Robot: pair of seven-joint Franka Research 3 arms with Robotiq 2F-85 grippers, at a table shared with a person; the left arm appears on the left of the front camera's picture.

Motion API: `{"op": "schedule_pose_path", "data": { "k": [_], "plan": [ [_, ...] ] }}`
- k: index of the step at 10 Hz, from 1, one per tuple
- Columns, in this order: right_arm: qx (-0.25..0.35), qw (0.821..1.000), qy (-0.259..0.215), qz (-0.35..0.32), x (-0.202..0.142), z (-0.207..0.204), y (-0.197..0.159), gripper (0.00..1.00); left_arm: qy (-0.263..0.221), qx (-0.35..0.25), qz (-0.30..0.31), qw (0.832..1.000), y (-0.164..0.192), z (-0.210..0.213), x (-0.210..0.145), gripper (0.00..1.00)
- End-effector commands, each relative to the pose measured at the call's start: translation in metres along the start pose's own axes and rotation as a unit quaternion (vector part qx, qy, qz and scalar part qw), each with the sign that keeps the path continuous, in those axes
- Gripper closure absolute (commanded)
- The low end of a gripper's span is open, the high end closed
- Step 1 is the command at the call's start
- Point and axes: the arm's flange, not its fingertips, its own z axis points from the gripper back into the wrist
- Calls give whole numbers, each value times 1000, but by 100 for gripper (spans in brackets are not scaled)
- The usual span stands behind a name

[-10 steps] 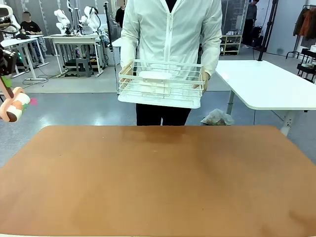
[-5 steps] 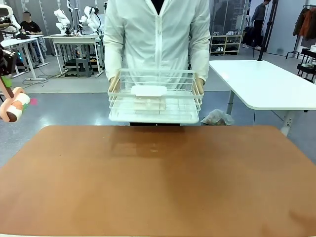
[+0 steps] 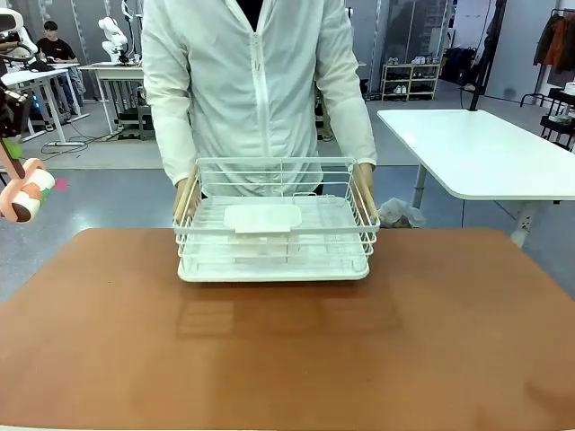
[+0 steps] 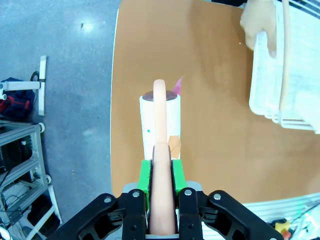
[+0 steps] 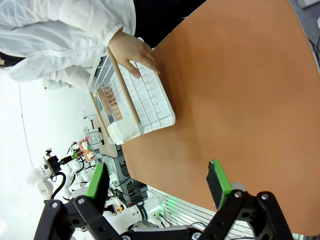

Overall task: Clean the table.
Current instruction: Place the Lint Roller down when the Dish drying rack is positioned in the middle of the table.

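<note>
A person (image 3: 256,90) in a white jacket leans in at the far side of the terracotta counter (image 3: 287,368), bringing a white wire rack (image 3: 274,242) down at its far middle, one hand (image 3: 183,196) on each of the rack's wooden side handles. A second ago the same person stood back from the far edge with the rack held at waist height, clear of the counter. Half a second ago it hung just short of that edge. Now the rack is low over the top with a faint reflection beneath it, though whether its tray has touched down cannot be told. At the left edge of the front view, the white roller (image 3: 27,196) on its peach handle hangs where it did in both earlier frames. Seen from the left wrist, the left fingers (image 4: 146,176) are pressed together on that handle, a green pad on either side. The roller head lies beyond them near the counter's edge, and the rack's corner and a hand are well apart from it. Seen from the right wrist, the right fingers (image 5: 218,181) stand spread wide with nothing between them, above bare counter, the rack well beyond. A white-topped table (image 3: 485,148) stands behind on the right.
</note>
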Motion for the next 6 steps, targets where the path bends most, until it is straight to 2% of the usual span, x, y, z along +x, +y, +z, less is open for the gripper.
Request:
{"op": "schedule_pose_path", "data": {
  "k": [1,6],
  "plan": [
    [-1,1000,-7,1,-3,-2,2,0,5,5,1,1000,3,6,0,79],
    [-1,1000,-7,1,-3,-2,2,0,5,5,1,1000,3,6,0,79]
  ]
}}
